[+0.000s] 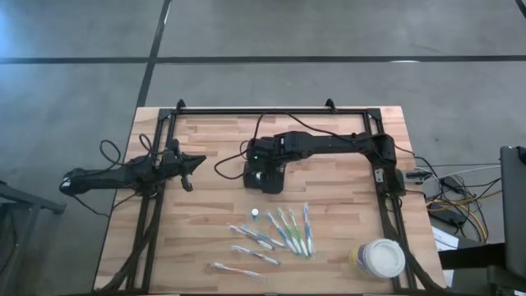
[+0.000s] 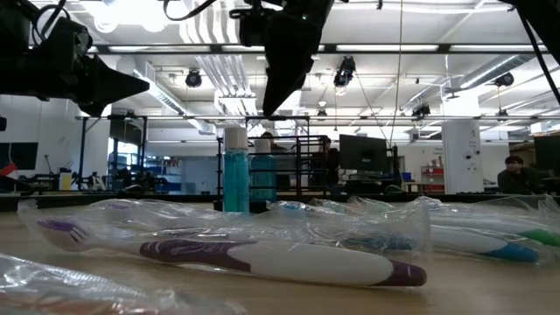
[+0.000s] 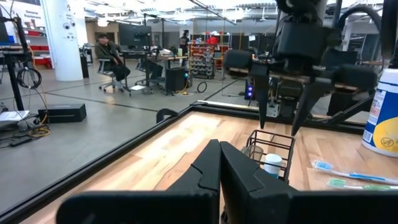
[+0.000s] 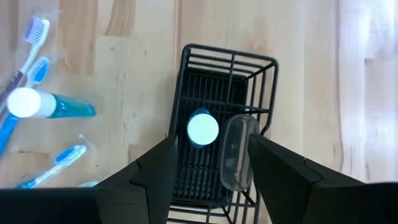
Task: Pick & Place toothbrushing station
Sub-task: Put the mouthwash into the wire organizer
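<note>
Hovering at frame centre, the right gripper (image 4: 208,165) spreads empty above the toothbrushing station (image 4: 217,130) (already holding two items), toothbrushes (image 1: 283,230) unplaced below; the left gripper (image 1: 187,168), closed, waits left.

overhead, table-level, two wrist cameras

floor (image 1: 329,29): grey concrete crossed by dark seams | ceiling lights (image 2: 144,13) glowing over an open workshop | white pillar (image 3: 71,37) standing beside a person sitting on a chair (image 3: 112,59) | monitor (image 2: 363,153) showing behind
</note>
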### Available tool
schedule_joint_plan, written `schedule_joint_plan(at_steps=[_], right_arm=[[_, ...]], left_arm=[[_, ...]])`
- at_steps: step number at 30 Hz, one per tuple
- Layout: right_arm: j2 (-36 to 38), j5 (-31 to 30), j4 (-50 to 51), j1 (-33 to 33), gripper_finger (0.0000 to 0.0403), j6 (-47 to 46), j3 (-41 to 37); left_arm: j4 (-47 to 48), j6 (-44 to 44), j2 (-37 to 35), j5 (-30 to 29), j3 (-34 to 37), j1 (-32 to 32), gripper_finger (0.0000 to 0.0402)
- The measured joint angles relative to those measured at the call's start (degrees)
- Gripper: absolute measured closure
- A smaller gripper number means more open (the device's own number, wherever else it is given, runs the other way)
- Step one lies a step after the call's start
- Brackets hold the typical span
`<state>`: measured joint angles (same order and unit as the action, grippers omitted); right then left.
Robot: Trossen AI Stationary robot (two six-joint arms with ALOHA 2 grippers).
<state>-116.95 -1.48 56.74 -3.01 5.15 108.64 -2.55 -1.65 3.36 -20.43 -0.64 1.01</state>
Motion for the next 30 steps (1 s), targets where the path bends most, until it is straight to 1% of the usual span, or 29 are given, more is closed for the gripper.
schedule_joint_plan(at_steps=[6,10,12,16,18,20,23,27,30], right_arm=[[2.8,0.0,-0.6,0.0,0.0213,2.7,0.0],[6.3,0.9,-3.0,-0.1,0.0216,5.0,0.0],[8.4,4.2,-5.2,-0.1,0.0216,6.1,-0.1],[13.8,13.5,-9.8,-0.3,0.0216,7.0,-0.8],[17.2,14.9,-13.1,-0.3,0.0216,7.2,-2.8],[20.8,14.9,-16.5,-0.3,0.0216,7.6,-6.5],[26.7,14.9,-23.5,-0.3,0.0216,7.6,-14.8],[36.3,14.7,-37.9,-0.4,0.0216,8.1,-29.3],[43.8,12.9,-48.8,-0.4,0.0216,8.4,-40.5]], left_arm=[[0.0,-0.4,0.0,0.0,0.0,0.0,0.0396],[0.0,0.2,0.0,0.0,0.0,0.0,0.0396],[0.0,0.2,0.0,0.0,0.0,0.0,0.0396],[0.2,0.1,0.0,0.0,0.0,0.0,0.0396],[0.4,0.1,0.0,0.0,0.0,0.0,0.0396],[0.4,0.1,0.0,0.0,0.0,0.0,0.0396],[0.4,0.5,0.0,0.0,0.0,0.0,0.0396],[0.4,2.9,0.0,0.0,0.0,0.0,0.0396],[0.4,3.2,0.0,0.0,0.0,0.0,0.0396]])
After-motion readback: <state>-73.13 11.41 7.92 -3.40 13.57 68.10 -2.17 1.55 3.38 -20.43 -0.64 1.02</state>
